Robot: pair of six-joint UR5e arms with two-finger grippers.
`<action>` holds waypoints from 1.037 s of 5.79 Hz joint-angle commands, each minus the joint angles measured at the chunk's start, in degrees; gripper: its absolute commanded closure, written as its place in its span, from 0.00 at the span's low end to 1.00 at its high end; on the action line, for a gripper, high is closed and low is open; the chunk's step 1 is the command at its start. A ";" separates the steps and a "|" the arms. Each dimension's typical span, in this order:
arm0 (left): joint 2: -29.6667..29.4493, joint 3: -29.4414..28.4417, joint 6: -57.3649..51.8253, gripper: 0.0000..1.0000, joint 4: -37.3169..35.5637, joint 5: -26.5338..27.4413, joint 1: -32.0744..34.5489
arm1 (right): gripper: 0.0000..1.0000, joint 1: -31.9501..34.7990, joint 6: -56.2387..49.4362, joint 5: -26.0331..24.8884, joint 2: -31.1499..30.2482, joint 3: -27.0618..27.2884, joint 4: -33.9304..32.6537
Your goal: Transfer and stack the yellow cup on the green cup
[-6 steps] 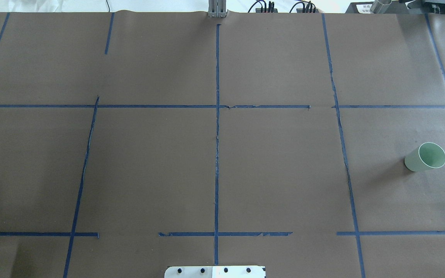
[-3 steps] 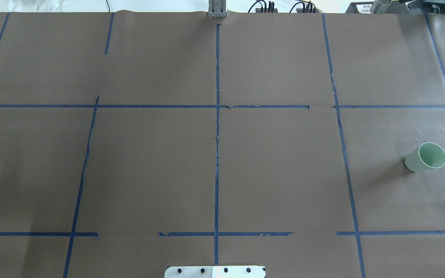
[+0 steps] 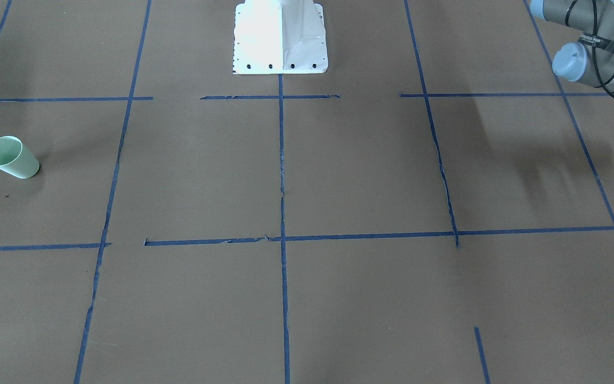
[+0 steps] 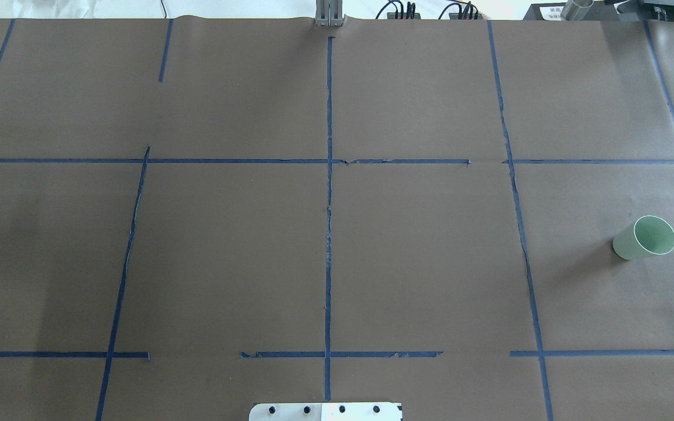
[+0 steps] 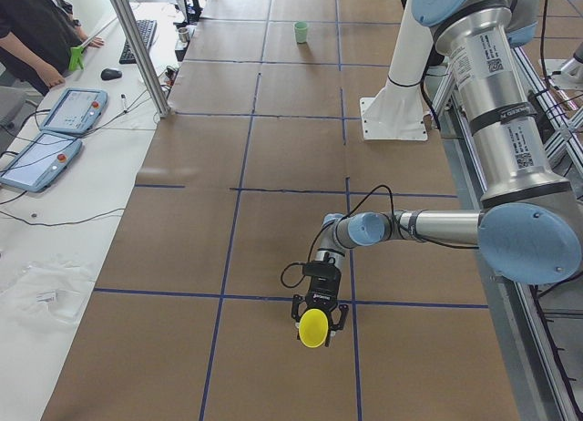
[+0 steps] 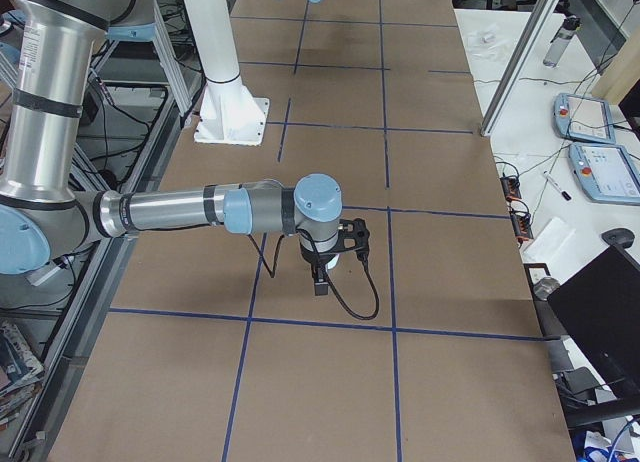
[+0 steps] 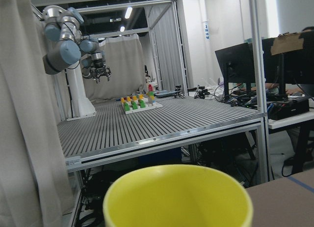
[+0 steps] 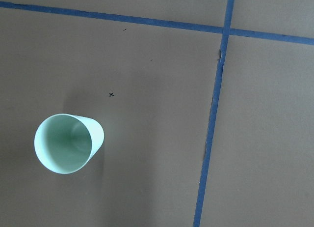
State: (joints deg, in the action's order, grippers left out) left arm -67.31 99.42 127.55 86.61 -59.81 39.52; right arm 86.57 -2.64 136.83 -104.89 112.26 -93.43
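Observation:
The green cup (image 4: 644,238) stands upright on the brown table at the robot's far right. It also shows in the front view (image 3: 11,157), small in the left side view (image 5: 301,32), and from above in the right wrist view (image 8: 66,143). The yellow cup (image 5: 313,328) is at my left gripper (image 5: 317,323), off the table's left end area, its mouth toward the side camera. Its rim fills the bottom of the left wrist view (image 7: 179,197). My right gripper (image 6: 320,280) points down over the green cup's spot. My left gripper holds the yellow cup; my right gripper is open and empty.
The white robot base plate (image 4: 325,411) sits at the table's near middle edge. Blue tape lines (image 4: 329,175) divide the brown table. A person (image 5: 36,29) and two teach pendants (image 5: 68,111) are at the side bench. The left arm's wrist (image 3: 579,61) shows at the front view's upper right.
A grey-blue piece of the left arm at the overhead view's lower left edge one second ago has left that view. The green cup has not moved.

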 commanded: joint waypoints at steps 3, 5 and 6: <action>-12.97 -19.41 -56.38 0.43 44.88 0.32 27.81 | 0.00 0.00 0.00 0.11 0.03 -0.11 -0.09; -17.93 -19.44 -74.64 0.44 53.02 -16.29 38.38 | 0.00 -0.09 0.00 0.19 0.03 -0.29 -0.09; -18.64 -19.35 -85.08 0.44 58.01 -28.49 44.44 | 0.00 -0.09 0.00 0.19 0.03 -0.20 -0.09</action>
State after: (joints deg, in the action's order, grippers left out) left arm -84.82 80.08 52.27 140.05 -77.41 78.23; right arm 86.49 -2.64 137.00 -104.86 112.03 -93.52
